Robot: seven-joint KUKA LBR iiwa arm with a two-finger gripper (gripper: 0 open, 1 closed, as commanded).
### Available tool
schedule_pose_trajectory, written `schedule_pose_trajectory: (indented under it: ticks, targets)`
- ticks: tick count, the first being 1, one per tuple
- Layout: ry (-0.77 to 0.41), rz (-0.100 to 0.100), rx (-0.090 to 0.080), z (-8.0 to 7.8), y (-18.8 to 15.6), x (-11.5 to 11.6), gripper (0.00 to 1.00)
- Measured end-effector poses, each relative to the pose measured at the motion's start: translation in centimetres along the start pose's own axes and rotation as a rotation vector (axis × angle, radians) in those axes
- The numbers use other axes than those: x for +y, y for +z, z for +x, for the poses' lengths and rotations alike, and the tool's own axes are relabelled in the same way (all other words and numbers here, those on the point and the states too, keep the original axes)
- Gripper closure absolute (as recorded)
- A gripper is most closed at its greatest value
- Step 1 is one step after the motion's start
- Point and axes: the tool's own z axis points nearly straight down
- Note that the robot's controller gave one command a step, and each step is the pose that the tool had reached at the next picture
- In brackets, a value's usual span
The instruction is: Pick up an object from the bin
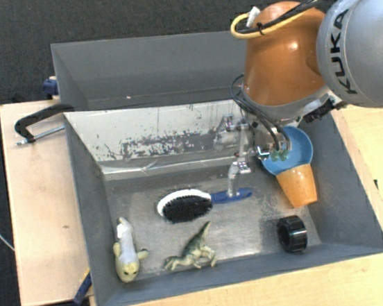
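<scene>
Hand [237, 183] sits over the blue handle of the hairbrush [184, 206] mid-bin, can't tell if released or clenched; brush prob light, stiff, slick plastic, so grab across handle nr head.

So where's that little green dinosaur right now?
In the camera view the dinosaur lies by the bin's near wall, just below the hairbrush, between the white-and-yellow toy animal and the black cap.

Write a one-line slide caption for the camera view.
Gripper poised over a blue-handled brush on the floor of the grey bin.
</scene>
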Motion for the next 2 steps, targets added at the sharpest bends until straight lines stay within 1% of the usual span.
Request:
schedule_pose_trajectory:
  ticks: [1, 2]
  targets:
    - [0.138, -0.002, -0.010, -0.86, 14.28, 2.54, 0.00]
    - [0.140, -0.002, -0.022, -1.18, 13.74, 2.40, 1.00]
